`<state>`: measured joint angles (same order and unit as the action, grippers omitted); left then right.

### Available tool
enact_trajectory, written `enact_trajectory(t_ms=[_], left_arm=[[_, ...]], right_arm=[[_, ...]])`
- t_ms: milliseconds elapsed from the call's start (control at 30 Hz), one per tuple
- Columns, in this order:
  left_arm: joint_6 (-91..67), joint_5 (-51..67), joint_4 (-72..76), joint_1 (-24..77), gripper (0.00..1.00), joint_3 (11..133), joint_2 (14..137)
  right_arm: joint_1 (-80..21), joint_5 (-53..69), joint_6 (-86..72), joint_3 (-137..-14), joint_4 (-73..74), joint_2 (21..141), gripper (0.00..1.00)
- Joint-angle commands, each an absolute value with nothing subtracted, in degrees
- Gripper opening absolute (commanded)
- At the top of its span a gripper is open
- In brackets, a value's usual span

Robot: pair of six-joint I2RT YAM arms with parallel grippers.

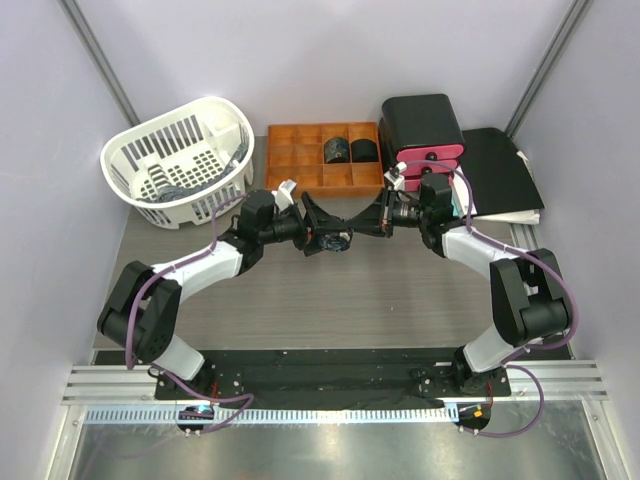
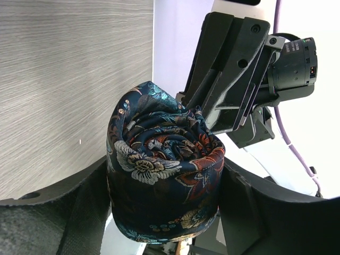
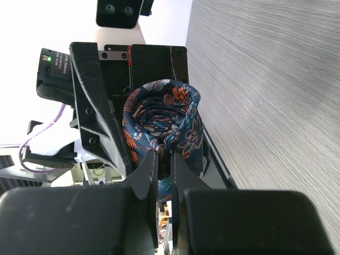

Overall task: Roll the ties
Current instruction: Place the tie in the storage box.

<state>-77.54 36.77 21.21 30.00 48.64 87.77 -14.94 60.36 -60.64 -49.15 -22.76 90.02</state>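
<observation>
The rolled tie (image 2: 164, 175) hangs with its axis level between the arms, left pincer (image 1: 320, 236) clasping its sides, right pincer (image 3: 162, 159) pinched on its edge.

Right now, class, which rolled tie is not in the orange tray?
The rolled tie pinched by the right gripper and flanked by the left gripper; the other two ties sit in adjacent compartments of the orange tray.

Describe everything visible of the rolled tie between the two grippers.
The rolled tie is a tight spiral of dark navy, silky-looking fabric printed with white, orange and blue flowers, with one coil end showing. The right gripper is pinched shut on its outer layer. The left gripper flanks its sides closely with both fingers.
</observation>
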Motion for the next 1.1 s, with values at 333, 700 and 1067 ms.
enact_trajectory(t_ms=[333, 700, 1067], left_arm=[[-77.9, 38.5, 25.0, 30.2, 0.24, 47.6, 87.6], [-75.6, 38.4, 24.5, 30.1, 0.00, 47.7, 86.6], [-66.5, 38.9, 17.1, 28.0, 0.00, 51.4, 86.5]], right_arm=[[-15.6, 62.1, -64.8, -50.1, -29.4, 91.1, 0.01], [-15.6, 62.9, -65.3, -50.7, -28.7, 92.6, 0.08], [-14.6, 61.1, -53.4, -55.5, -12.2, 92.5, 0.61]])
